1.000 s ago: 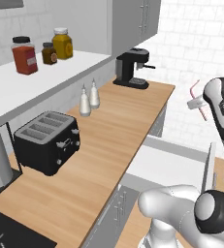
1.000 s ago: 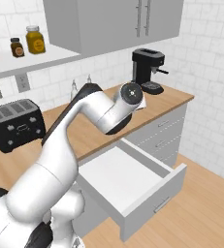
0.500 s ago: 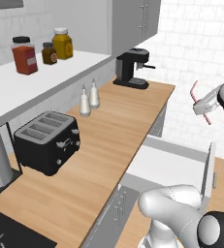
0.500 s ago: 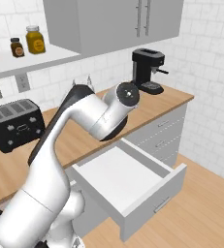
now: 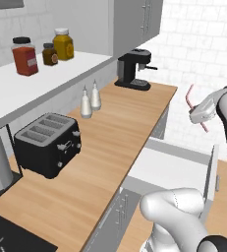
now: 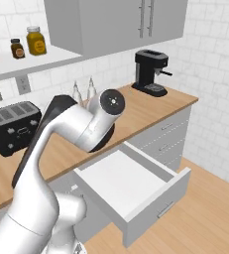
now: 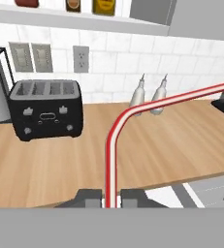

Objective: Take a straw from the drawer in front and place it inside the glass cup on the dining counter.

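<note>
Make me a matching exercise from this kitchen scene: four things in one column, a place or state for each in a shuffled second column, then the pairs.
Things:
1. straw
2. drawer
3. toaster
4. coffee machine

Places or states:
A. pulled open, white inside showing
B. at the far end of the wooden worktop
C. clamped in the shut gripper
D. on the worktop, below the jar shelf

Pairs: 1-C, 2-A, 3-D, 4-B

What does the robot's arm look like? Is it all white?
Mostly white. The arm is made of smooth, rounded, glossy white tubes, with dark grey bands where it bends and a round grey cap with a small centre dot at one joint. The gripper has two small dark grey fingers. No cables or writing show.
</note>
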You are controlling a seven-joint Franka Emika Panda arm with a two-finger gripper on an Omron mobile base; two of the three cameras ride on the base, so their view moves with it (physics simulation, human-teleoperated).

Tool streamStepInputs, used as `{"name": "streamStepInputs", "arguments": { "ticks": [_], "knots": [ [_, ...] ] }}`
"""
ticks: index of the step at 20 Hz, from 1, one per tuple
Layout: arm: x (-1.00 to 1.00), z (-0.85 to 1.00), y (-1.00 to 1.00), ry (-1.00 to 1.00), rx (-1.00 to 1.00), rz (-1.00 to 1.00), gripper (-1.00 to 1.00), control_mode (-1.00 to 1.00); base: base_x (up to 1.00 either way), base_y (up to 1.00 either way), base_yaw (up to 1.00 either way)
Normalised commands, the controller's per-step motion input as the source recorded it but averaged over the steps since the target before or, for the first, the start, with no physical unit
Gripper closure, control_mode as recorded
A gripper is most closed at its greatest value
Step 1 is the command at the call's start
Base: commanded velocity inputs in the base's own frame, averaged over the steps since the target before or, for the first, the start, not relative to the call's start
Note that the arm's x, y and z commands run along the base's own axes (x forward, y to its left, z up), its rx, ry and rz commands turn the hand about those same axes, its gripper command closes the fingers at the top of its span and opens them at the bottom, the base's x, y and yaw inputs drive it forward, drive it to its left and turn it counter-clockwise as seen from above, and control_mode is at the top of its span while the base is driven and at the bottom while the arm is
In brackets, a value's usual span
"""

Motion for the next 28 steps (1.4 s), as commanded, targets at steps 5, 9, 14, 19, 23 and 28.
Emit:
{"name": "streamStepInputs", "arguments": {
  "ticks": [5, 9, 14, 19, 23, 28],
  "knots": [
    [-0.11, 0.0, 0.16, -0.03, -0.04, 0.02, 1.0, 1.0, -0.06, 0.03, 0.01],
    [0.0, 0.0, 0.0, 0.0, 0.0, 0.0, 1.0, 1.0, -0.47, 0.07, -0.03],
    [0.0, 0.0, 0.0, 0.0, 0.0, 0.0, 1.0, 1.0, -0.51, 0.0, -0.31],
    [0.0, 0.0, 0.0, 0.0, 0.0, 0.0, 1.0, 1.0, -0.43, 0.0, -0.59],
    [0.0, 0.0, 0.0, 0.0, 0.0, 0.0, 1.0, 1.0, -0.31, 0.0, -0.76],
    [0.0, 0.0, 0.0, 0.0, 0.0, 0.0, 1.0, 1.0, -0.19, 0.0, -0.85]
  ]
}}
